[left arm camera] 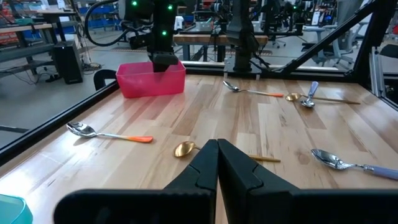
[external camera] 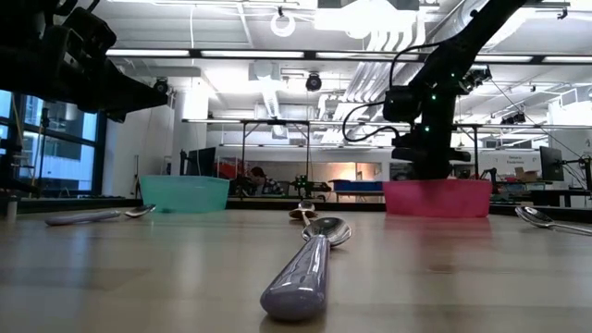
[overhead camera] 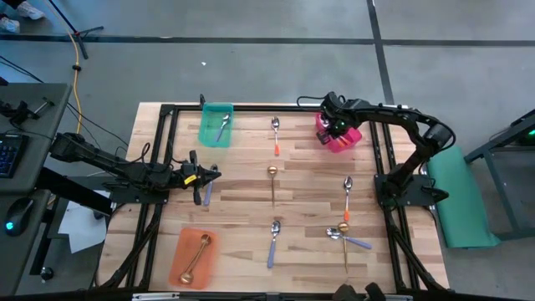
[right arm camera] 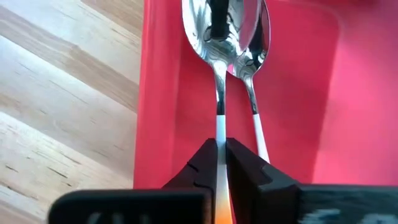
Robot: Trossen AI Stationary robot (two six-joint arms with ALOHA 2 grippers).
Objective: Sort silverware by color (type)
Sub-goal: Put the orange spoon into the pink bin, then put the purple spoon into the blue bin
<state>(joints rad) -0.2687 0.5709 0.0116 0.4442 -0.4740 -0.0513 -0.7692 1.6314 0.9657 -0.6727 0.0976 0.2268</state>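
Observation:
My right gripper [overhead camera: 337, 127] points down into the pink bin [overhead camera: 353, 136] at the table's far right, shut on an orange-handled spoon [right arm camera: 219, 93]. A second spoon [right arm camera: 252, 59] of that kind lies on the bin floor beside it. My left gripper [overhead camera: 214, 174] is shut, holds nothing and hovers level over the table's left side, next to a blue-handled spoon [overhead camera: 206, 194] lying flat. More silverware lies flat on the table: orange-handled spoons [overhead camera: 276, 134] [overhead camera: 347, 196], a gold one [overhead camera: 272, 182], a blue-handled one [overhead camera: 273, 242], and a gold and a blue-handled one crossed [overhead camera: 344, 237]. My right gripper pinches the spoon's handle [right arm camera: 221, 134] between its two fingers, where the white part turns orange. The fingers come from above, pointing down, across the handle. The spoon is roughly level inside the pink bin; whether the bowl touches the floor I cannot tell.
A teal bin [overhead camera: 207, 132] at the far left holds a blue-handled spoon. An orange bin [overhead camera: 179, 251] at the near left holds a gold spoon. A black frame [overhead camera: 251, 108] runs around the tabletop. Bare wood lies in the middle between the spoons.

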